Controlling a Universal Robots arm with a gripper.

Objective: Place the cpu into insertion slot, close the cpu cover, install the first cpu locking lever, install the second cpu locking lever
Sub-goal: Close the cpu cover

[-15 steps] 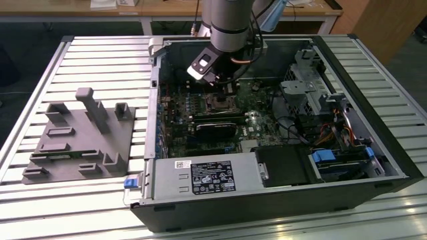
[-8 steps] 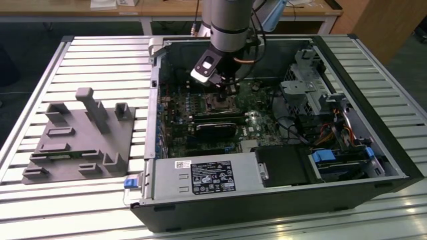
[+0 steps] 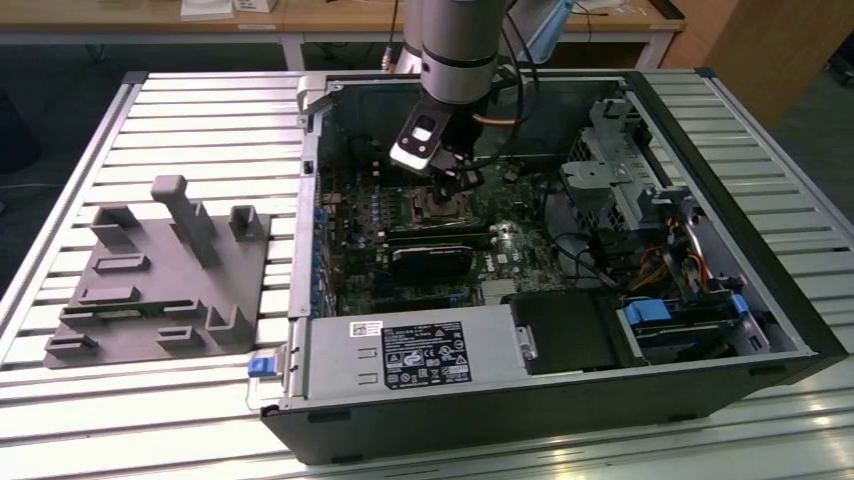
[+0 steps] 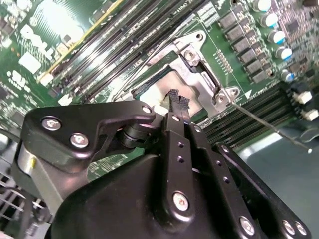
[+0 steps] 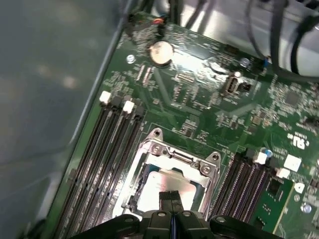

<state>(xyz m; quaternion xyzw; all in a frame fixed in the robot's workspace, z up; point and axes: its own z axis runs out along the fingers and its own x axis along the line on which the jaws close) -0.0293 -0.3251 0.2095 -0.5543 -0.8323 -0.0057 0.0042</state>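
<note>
Inside the open computer case [image 3: 787,330], my gripper [image 3: 454,185] hangs over the insertion slot [image 3: 434,207] on the green board. In both wrist views its two black fingers are pressed together, shut on nothing. The gripper [image 4: 178,102] has its tips right at the silvery top of the cpu [image 4: 160,92], which lies in the socket. The cpu cover [image 5: 172,153] lies flat around the cpu [image 5: 149,191] as a metal frame. I cannot tell whether the gripper [image 5: 172,195] touches the chip. A thin wire lever [image 4: 264,124] sticks out sideways from the cover's corner.
Rows of black memory slots [image 5: 102,149] flank the socket on both sides. A long black card [image 3: 434,258] lies below it. Cables and a drive cage [image 3: 614,180] crowd the exterior view's right. A grey fixture [image 3: 160,270] stands on the slatted table outside the case.
</note>
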